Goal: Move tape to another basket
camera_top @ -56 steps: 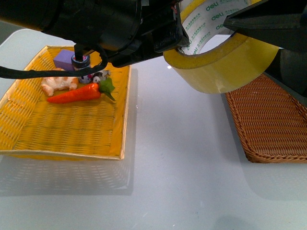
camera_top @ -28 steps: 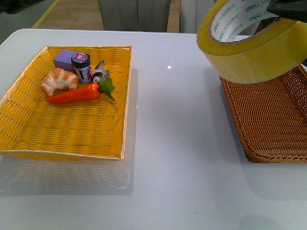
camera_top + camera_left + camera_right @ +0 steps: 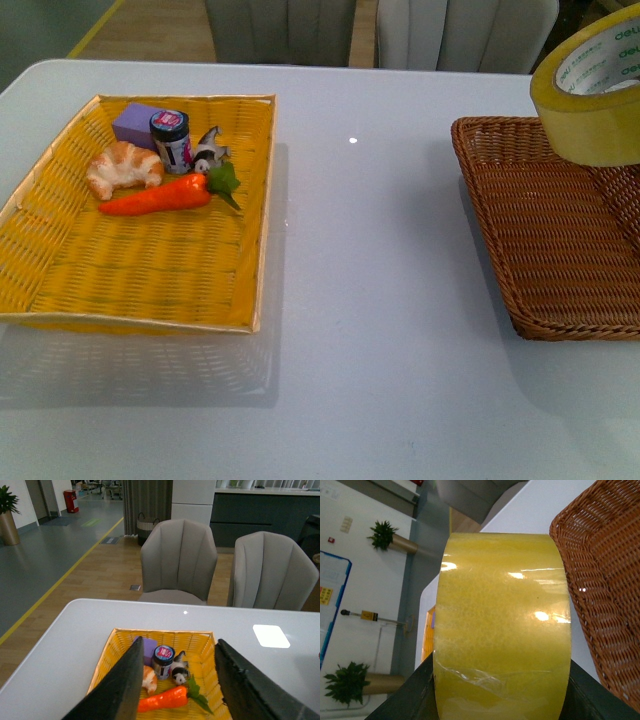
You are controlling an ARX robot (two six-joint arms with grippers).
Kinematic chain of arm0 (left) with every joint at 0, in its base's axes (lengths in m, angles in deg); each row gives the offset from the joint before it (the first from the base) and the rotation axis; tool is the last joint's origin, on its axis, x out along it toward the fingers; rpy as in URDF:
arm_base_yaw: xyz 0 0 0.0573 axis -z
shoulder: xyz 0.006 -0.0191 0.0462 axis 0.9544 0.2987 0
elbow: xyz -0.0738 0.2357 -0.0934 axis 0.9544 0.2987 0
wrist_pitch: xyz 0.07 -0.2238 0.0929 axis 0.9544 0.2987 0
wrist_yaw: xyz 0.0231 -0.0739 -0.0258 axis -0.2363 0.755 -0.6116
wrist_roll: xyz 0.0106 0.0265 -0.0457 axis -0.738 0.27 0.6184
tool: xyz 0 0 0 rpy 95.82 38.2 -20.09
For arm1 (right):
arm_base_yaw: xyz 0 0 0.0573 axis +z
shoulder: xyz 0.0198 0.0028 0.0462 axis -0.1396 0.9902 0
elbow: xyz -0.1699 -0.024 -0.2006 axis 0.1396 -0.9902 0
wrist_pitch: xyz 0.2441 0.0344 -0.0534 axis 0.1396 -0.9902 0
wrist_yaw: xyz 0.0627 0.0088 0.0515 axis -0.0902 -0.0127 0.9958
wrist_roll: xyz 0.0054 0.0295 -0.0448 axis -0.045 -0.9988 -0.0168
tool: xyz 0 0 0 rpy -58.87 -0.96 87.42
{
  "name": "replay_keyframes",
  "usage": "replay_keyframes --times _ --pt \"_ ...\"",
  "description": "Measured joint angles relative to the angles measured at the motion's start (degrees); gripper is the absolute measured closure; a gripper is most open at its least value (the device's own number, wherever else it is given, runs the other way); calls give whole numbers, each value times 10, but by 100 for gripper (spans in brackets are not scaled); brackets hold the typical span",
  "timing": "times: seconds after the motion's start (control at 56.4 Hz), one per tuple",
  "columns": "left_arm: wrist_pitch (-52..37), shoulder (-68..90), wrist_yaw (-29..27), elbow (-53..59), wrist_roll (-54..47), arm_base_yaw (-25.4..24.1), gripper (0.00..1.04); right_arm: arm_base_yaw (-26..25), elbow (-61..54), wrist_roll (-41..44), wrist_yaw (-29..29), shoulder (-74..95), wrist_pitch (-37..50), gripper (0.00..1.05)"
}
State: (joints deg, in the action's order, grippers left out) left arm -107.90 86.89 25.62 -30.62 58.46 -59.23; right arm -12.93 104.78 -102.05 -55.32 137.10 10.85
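Note:
The tape (image 3: pixel 590 100), a wide yellowish roll with a white core printed in green, hangs in the air at the far right of the front view, over the far part of the dark brown wicker basket (image 3: pixel 540 230). My right gripper (image 3: pixel 502 680) is shut on the tape (image 3: pixel 502 615), with a dark finger on each side of the roll. The brown basket (image 3: pixel 605 580) shows beside it. My left gripper (image 3: pixel 179 642) is open and empty drawn back from the yellow tray. Neither arm shows in the front view.
The bright yellow woven tray (image 3: pixel 60 290) at the left holds an orange carrot (image 3: pixel 160 195), a croissant (image 3: pixel 123 167), a small jar (image 3: pixel 171 138), a purple block (image 3: pixel 135 123) and a small animal toy (image 3: pixel 208 155). Two grey chairs (image 3: pixel 177 560) stand beyond the white table.
The tape has moved right and away from the camera, from near the middle to over the brown basket. The arm that filled the top of the front view has left it.

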Motion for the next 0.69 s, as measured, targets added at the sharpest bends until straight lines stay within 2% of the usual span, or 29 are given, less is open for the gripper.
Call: replay_keyframes --times 0.124,0.142,0.532,0.62,0.691 --pt "4 -57 29 49 -5 -28 102 -23 60 -23 -5 122 59 57" --pt "6 -64 33 54 -5 -32 103 -25 67 -27 -6 135 63 57" --pt "72 -199 77 125 -9 -80 103 -27 232 -61 -57 394 86 57" --pt "93 -229 123 135 -9 -111 103 -24 266 -64 -67 423 78 57" --pt "111 -254 125 143 -9 -129 103 -22 293 -64 -72 444 69 57"
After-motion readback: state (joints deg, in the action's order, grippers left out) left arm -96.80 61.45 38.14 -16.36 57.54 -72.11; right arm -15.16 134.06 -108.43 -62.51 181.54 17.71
